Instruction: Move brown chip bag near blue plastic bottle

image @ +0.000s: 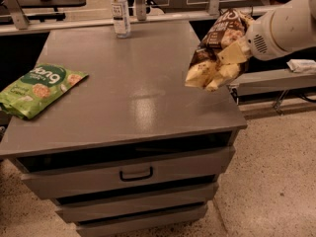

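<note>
the chip bag (213, 53) is held above the right edge of the counter (138, 98), pinched in the tool (231, 58), which is closed on its middle. the bottle (120, 11) stands at the far edge, well apart. grasp and lift are done; carry and release are judged left.

Glossy chip bag (211, 65), gripper (230, 56) — by satin table (123, 63)

1 brown chip bag (203, 74), 1 green bag (39, 89), 1 bottle (120, 13), 2 gripper fingers (232, 52) rt
</note>
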Available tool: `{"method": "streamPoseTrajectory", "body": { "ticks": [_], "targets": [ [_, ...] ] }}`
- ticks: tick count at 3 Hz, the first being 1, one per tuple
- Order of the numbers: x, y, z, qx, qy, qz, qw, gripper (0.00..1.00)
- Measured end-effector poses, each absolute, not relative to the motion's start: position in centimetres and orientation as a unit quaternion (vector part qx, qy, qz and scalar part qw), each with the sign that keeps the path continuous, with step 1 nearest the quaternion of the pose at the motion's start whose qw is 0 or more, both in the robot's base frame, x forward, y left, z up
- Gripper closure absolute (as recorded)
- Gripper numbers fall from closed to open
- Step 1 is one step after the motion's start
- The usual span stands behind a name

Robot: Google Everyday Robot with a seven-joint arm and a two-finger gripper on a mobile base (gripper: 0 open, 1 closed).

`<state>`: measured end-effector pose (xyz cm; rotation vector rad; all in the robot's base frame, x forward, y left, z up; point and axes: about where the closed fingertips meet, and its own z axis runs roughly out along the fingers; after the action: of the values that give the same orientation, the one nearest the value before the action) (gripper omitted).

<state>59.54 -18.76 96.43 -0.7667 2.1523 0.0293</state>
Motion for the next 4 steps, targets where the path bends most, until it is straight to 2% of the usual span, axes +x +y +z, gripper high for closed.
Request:
{"method": "streamPoseTrajectory", "body": {
  "ticks": [2,4],
  "targets": [
    [70.0,-13.2,96.1,-0.339,0.818,0.077,0.459,1.0],
    [80.8,-7.2,92.6,-0.356,0.805,0.141,0.453,1.0]
  ]
}}
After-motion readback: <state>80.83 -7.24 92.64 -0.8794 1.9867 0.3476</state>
